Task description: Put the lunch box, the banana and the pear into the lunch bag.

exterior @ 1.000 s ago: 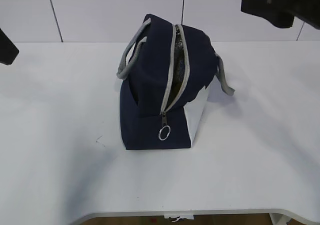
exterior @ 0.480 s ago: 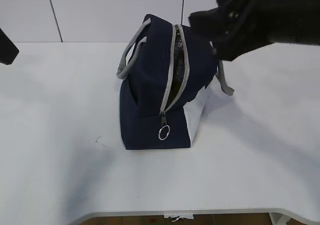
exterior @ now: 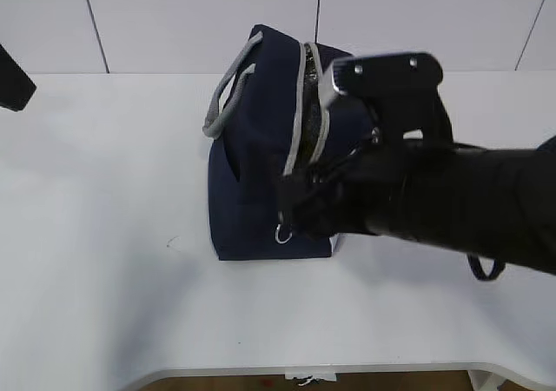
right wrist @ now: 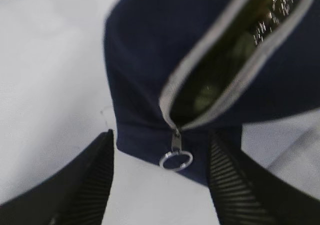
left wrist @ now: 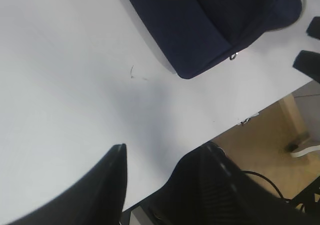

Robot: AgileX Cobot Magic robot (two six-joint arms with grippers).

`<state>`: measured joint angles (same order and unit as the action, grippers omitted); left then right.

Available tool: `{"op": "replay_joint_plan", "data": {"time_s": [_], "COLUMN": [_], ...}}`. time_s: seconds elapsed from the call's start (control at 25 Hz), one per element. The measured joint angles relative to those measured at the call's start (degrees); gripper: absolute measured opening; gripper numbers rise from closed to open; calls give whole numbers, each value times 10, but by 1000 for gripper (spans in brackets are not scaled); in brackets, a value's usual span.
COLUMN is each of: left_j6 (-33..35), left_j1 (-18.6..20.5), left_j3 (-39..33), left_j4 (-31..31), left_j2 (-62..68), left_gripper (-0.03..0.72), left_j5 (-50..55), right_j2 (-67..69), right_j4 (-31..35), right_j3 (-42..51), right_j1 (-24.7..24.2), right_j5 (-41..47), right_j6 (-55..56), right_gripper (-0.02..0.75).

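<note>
Lunch bag (exterior: pixel 261 148) contents dim, indistinct

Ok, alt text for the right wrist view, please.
A large navy-blue fabric lunch bag fills the view, its grey zipper gaping open onto a dim interior. A metal ring pull hangs at the zipper's lower end, between the open black fingers of the right tool, above a white table.

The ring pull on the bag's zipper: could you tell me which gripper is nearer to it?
Right. The right gripper straddles the ring pull, open; the left gripper hovers over bare table, well away.
</note>
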<state>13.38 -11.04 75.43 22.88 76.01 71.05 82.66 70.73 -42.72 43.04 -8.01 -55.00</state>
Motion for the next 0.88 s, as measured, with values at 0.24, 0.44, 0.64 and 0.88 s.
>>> {"op": "replay_joint_plan", "data": {"time_s": [0.24, 0.44, 0.64, 0.88], "left_j6": [0, 0, 0, 0], "left_j1": [0, 0, -1, -1], "left_j3": [0, 0, 0, 0], "left_j4": [11, 12, 13, 13], "left_j2": [0, 0, 0, 0], "left_gripper": [360, 360, 360, 352], "left_j5": [0, 0, 0, 0], "right_j2": [33, 86, 116, 123], "right_j4": [-13, -67, -51, -40], "right_j3": [7, 9, 9, 9], "right_j1": [6, 13, 13, 13], "right_j5": [5, 8, -40, -62], "right_j6": [0, 0, 10, 34], "right_gripper": [455, 455, 455, 455]}}
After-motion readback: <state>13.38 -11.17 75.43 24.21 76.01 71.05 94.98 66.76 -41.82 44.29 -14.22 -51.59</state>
